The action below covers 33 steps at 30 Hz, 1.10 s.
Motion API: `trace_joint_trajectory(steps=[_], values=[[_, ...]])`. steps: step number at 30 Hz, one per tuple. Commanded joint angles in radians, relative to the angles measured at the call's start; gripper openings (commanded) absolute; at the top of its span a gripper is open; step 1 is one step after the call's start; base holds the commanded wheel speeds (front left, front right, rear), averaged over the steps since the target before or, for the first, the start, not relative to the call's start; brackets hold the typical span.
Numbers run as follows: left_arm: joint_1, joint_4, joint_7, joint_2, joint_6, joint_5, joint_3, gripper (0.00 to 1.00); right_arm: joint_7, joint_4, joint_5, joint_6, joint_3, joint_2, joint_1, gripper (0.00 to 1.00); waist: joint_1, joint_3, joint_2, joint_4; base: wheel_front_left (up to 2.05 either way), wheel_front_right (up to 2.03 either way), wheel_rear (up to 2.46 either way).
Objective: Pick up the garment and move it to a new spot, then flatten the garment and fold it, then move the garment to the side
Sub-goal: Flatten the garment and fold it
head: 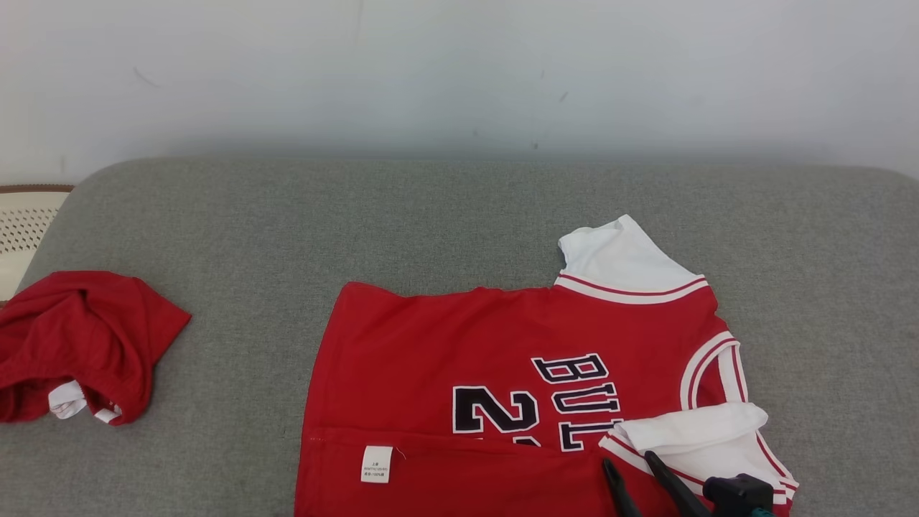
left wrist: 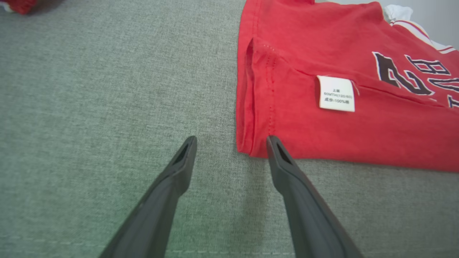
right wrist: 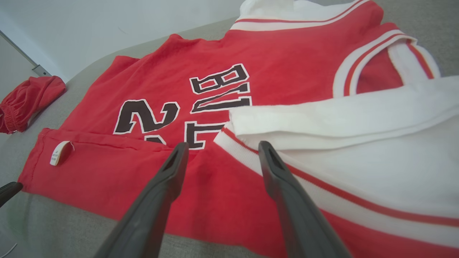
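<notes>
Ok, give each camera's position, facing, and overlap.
Head view: from the head, down at the red jersey on the grey cushion; right gripper lower right.
Left wrist view: along the open left gripper, toward the jersey's hem.
Right wrist view: along the open right gripper, over the white sleeve.
Shared by all three: the white label.

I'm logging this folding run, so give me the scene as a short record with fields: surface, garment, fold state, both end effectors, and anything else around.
surface: grey fabric cushion
garment: red jersey, spread flat, lettering up
fold state: near edge folded over, white label showing; near white sleeve folded in
left end effector: open, empty, at the jersey's hem corner
right end effector: open, empty, over the jersey beside the folded sleeve
other: crumpled red cloth on the robot's left, apart from the jersey
</notes>
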Motion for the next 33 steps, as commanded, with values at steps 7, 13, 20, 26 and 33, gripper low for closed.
trace_joint_trajectory(steps=[7, 13, 20, 26, 33], values=[[0.001, -0.002, -0.001, 0.002, 0.001, -0.013, -0.005, 1.00, 0.000, -0.042, -0.018, -0.001, 0.003, -0.004, 0.017, 1.00, -0.0001, 0.004, 0.0000, 0.000, 0.00, 0.00, 0.00], [0.006, -0.004, -0.001, 0.002, 0.004, -0.016, -0.008, 1.00, 0.000, -0.056, -0.036, -0.002, -0.014, -0.012, 0.050, 1.00, -0.0001, 0.001, 0.0000, 0.001, 0.00, 0.00, 0.00], [0.004, -0.005, -0.001, 0.002, 0.002, -0.015, -0.006, 1.00, 0.000, -0.075, -0.028, -0.002, -0.002, -0.014, 0.063, 1.00, -0.0001, 0.000, 0.0000, -0.001, 0.00, 0.00, 0.00], [0.001, 0.003, -0.001, 0.003, -0.002, -0.016, -0.017, 1.00, 0.000, -0.056, -0.017, -0.002, 0.019, 0.000, 0.047, 0.95, -0.0001, -0.010, 0.0000, 0.016, 0.00, 0.00, 0.00], [0.020, 0.006, -0.001, 0.002, -0.006, 0.001, -0.004, 1.00, 0.000, 0.018, -0.015, -0.002, 0.004, 0.018, 0.014, 0.00, -0.0001, -0.013, 0.0000, 0.033, 0.00, 0.00, 0.00]])
